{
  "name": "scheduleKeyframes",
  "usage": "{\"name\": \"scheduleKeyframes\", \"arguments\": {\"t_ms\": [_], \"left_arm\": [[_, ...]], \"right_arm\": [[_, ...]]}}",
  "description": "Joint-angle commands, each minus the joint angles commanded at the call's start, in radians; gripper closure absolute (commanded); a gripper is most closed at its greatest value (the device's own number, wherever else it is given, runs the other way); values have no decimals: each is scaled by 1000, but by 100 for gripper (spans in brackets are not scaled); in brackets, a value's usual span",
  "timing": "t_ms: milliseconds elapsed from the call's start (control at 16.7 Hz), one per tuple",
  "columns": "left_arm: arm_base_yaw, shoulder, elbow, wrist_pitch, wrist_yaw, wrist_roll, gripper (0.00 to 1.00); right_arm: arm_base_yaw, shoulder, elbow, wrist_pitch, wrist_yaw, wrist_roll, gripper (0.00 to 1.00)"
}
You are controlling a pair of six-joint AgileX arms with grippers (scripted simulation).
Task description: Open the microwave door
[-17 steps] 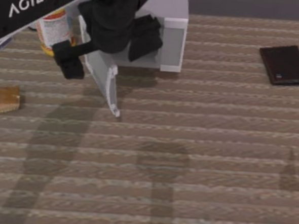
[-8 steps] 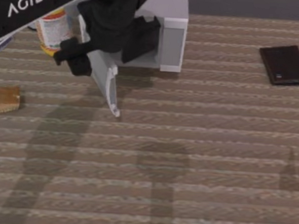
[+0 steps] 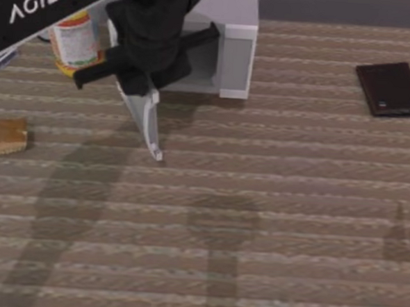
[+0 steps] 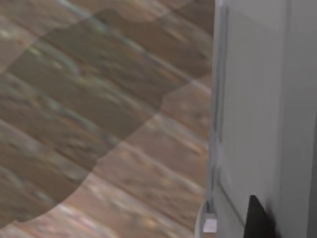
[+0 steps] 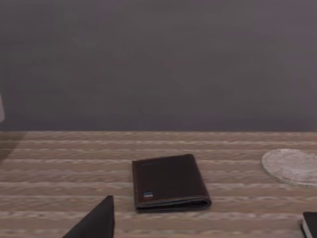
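Grey microwave (image 3: 230, 30) half-hidden by left gripper (image 3: 145, 56), door (image 3: 146, 118) ajar — handle unclear

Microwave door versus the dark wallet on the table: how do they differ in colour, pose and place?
The microwave door is light grey; the wallet is dark brown. The door stands on edge, swung out from the microwave; the wallet lies flat. The door is at the table's far left under the left gripper; the wallet at far right. Both are thin rectangles.
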Motion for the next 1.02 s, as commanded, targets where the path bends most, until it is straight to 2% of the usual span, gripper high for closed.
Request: {"name": "scheduleKeyframes", "arguments": {"t_ms": [600, 780, 1020], "left_arm": [[1, 11, 16, -15, 10, 2, 100], [25, 62, 120, -107, 66, 16, 100], [68, 152, 336, -282, 188, 56, 100]], "right_arm": [[0, 0, 0, 0, 0, 0, 0], [0, 0, 0, 0, 0, 0, 0], [0, 0, 0, 0, 0, 0, 0]]}}
